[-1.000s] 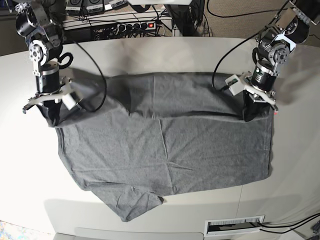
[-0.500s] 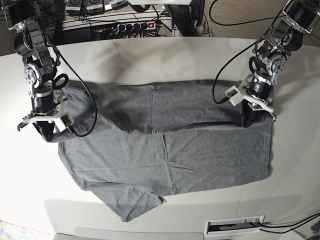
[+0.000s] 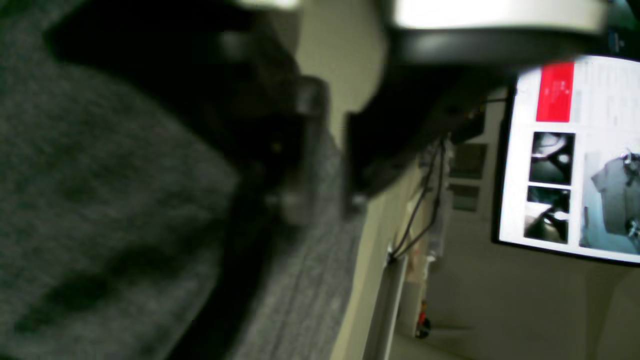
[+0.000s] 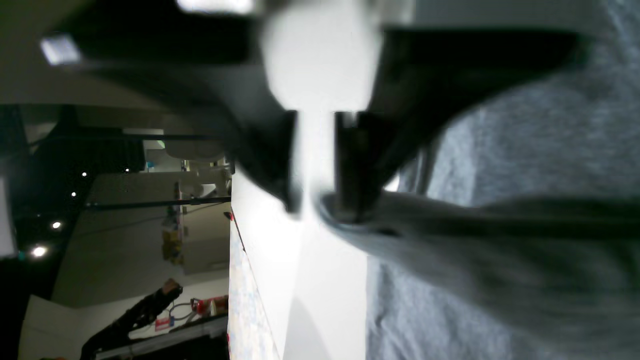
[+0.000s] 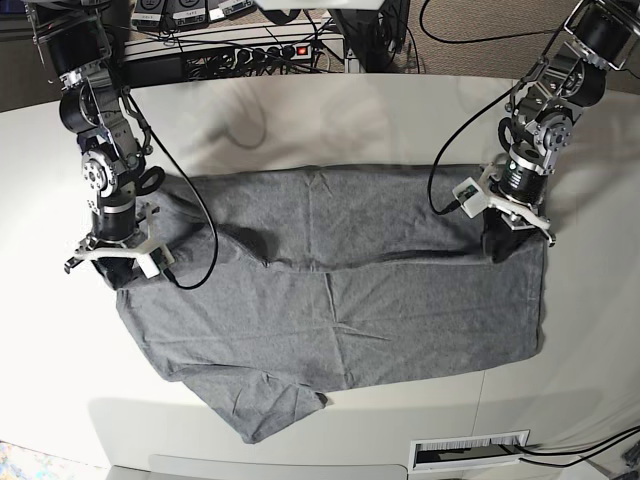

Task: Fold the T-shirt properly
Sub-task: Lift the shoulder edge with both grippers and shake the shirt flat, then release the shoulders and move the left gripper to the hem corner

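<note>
The T-shirt (image 5: 330, 300) is laid across the table (image 5: 320, 110), its far edge brought over toward the middle as one lengthwise fold. That first fold is judged made or nearly made; a sleeve is seen protruding at the near-left corner, and the remaining folds are judged outstanding. The right claw (image 4: 315, 207) is found with its jaws slightly apart, a gap showing between them, one fingertip touching a fold of cloth. The left claw (image 5: 505, 240) is at the fold's corner; it is slightly parted, the wrist view being blurred.
</note>
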### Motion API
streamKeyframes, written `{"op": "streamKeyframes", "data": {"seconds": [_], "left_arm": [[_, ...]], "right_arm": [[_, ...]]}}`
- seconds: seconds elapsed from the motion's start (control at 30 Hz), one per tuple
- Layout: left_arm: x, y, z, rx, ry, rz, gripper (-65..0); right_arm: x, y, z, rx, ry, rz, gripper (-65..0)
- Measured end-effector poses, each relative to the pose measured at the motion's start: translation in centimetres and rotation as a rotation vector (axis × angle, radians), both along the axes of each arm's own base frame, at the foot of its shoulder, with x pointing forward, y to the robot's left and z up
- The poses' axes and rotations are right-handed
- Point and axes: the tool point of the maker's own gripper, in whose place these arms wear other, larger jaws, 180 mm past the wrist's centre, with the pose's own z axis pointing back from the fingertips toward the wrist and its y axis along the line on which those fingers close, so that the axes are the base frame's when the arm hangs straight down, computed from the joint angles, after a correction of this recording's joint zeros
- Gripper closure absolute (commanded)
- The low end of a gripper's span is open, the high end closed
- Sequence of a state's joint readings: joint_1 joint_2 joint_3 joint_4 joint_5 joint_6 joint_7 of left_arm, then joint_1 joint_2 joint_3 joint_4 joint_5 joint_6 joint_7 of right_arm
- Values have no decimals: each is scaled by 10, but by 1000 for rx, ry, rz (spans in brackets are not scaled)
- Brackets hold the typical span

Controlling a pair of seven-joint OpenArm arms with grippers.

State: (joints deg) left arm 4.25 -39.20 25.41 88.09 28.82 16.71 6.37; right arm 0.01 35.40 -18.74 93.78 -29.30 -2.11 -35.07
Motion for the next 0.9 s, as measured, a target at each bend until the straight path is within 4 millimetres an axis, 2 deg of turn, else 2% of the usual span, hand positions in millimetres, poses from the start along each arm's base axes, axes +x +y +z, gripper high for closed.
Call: {"op": "streamKeyframes", "data": {"seconds": [0.07, 0.2, 0.37, 0.47, 0.57, 0.67, 0.73, 0.9], "left_arm": [[0, 0, 0, 0, 1, 0, -215], [-5, 1, -5, -14, 21, 11, -215], [-10, 1, -10, -15, 35, 10, -212], [-23, -1, -20, -21, 68, 8, -172], [-35, -11, -22, -46, 70, -38, -110], [-42, -21, -22, -71, 65, -80, -48], [-41, -24, -22, -81, 62, -78, -25], [-40, -33, -22, -106, 61, -82, -23]], "right_arm": [[-1, -3, -1, -3, 7, -15, -234], [-1, -4, 1, -29, 3, -19, -234], [1, -13, 16, -59, -69, -65, -234], [-5, -27, 14, -69, -40, -150, -232], [-12, -29, -5, -32, 68, -166, -172], [-21, -14, -36, 94, 220, -130, -93], [-26, -3, -49, 168, 283, -106, -60], [-26, 2, -52, 197, 288, -103, -47]]}}
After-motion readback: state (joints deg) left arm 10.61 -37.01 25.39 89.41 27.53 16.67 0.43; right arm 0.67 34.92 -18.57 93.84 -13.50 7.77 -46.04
